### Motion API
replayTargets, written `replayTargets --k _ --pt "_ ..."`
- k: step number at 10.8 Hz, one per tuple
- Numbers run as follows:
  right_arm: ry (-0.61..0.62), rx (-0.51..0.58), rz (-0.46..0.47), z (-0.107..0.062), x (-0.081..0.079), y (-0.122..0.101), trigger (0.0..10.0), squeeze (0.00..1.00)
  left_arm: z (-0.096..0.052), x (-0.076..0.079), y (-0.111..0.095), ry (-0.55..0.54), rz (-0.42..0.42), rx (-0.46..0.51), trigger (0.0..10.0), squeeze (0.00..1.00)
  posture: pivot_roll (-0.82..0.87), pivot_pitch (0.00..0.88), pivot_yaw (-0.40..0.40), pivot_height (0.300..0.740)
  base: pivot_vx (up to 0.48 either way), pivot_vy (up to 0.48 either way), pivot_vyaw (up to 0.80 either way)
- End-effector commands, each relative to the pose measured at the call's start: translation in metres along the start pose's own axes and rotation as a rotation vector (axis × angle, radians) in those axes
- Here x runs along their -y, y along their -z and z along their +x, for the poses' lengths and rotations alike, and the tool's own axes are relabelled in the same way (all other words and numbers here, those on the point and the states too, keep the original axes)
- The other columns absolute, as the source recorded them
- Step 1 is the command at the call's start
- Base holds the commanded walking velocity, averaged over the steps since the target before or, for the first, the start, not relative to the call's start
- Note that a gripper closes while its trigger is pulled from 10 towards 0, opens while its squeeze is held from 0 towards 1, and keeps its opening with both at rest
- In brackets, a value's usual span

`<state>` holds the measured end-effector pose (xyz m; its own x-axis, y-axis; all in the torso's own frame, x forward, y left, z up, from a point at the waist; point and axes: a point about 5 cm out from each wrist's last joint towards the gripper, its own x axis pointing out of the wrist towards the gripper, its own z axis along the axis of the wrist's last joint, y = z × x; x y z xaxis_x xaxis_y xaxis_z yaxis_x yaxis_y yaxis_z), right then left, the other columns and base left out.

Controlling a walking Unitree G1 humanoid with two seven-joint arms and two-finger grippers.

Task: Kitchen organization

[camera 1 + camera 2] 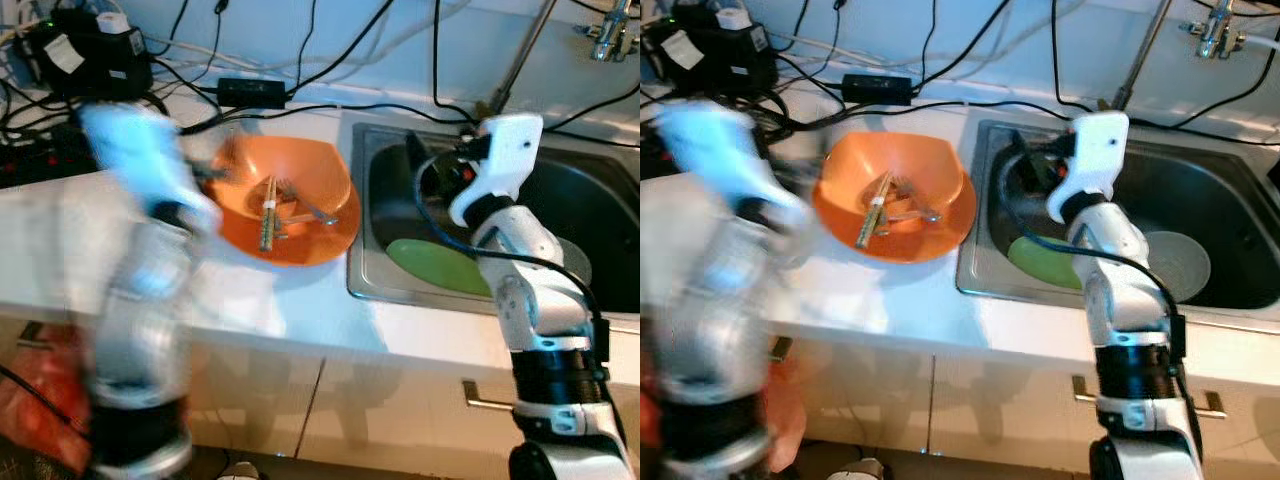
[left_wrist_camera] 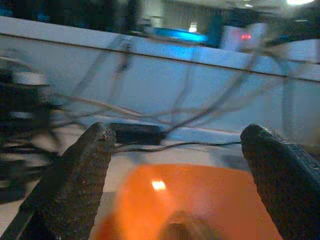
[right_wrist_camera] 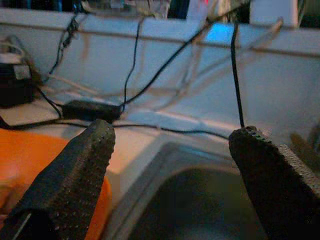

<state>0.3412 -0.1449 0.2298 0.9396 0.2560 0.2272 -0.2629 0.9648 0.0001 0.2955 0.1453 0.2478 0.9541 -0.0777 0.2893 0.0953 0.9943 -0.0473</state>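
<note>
Orange bowl (image 1: 300, 190): we see it on the white counter (image 1: 300, 310), close to the counter's edge with the sink, holding chopsticks (image 1: 267, 215) and what looks like a fork.
Left gripper (image 2: 175, 165): our fingers (image 2: 80, 175) are spread wide with nothing between them, hovering by the left rim of the orange bowl; the arm is blurred in the head views.
Right gripper (image 3: 170, 165): released too, fingers (image 3: 75, 175) apart and empty, held over the left part of the sink's basin.
Sink (image 1: 372, 270): steel basin set in the counter, with a green plate (image 1: 435, 265) at its near side.
Cables (image 1: 330, 100): black leads and a power adapter (image 1: 252, 92) along the counter's back edge.
</note>
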Motion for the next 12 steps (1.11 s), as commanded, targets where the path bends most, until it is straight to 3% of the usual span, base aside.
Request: replayTargets --k 1,3,5,6,8,9,12 --pt "0.021 -0.001 0.005 -0.003 0.006 -0.001 10.0 0.00 0.002 0.003 0.001 0.023 -0.005 0.013 10.0 0.00 0.16 0.063 -0.061 0.740 0.000 -0.472 0.00" --pt "0.003 -0.029 -0.015 -0.005 0.004 0.004 10.0 0.00 0.011 -0.012 0.001 -0.048 -0.006 0.044 10.0 0.00 0.13 0.057 -0.062 0.740 0.000 -0.469 0.00" --pt "0.011 -0.027 -0.013 -0.007 0.003 0.005 10.0 0.00 0.010 -0.011 -0.001 -0.048 -0.005 0.060 10.0 0.00 0.14 0.061 -0.059 0.740 0.000 -0.469 0.00" --pt "0.002 -0.035 -0.015 -0.009 0.002 0.007 10.0 0.00 0.007 -0.012 -0.002 -0.067 -0.026 0.083 10.0 0.00 0.14 0.061 -0.059 0.740 0.000 0.000 0.00" --pt "-0.014 -0.038 -0.016 -0.010 0.001 0.007 10.0 0.00 0.006 -0.017 -0.004 -0.112 0.059 0.102 10.0 0.00 0.13 0.069 -0.061 0.740 0.000 0.000 0.00" --pt "-0.039 -0.047 -0.030 -0.011 -0.002 0.009 10.0 0.00 0.005 -0.031 -0.004 -0.218 0.143 0.096 10.0 0.00 0.13 0.072 -0.064 0.740 0.000 0.000 0.00" --pt "-0.056 -0.037 -0.030 -0.012 -0.006 0.006 10.0 0.00 0.003 -0.035 0.003 -0.235 0.093 0.064 10.0 0.00 0.13 0.078 -0.063 0.740 0.000 0.000 0.00"
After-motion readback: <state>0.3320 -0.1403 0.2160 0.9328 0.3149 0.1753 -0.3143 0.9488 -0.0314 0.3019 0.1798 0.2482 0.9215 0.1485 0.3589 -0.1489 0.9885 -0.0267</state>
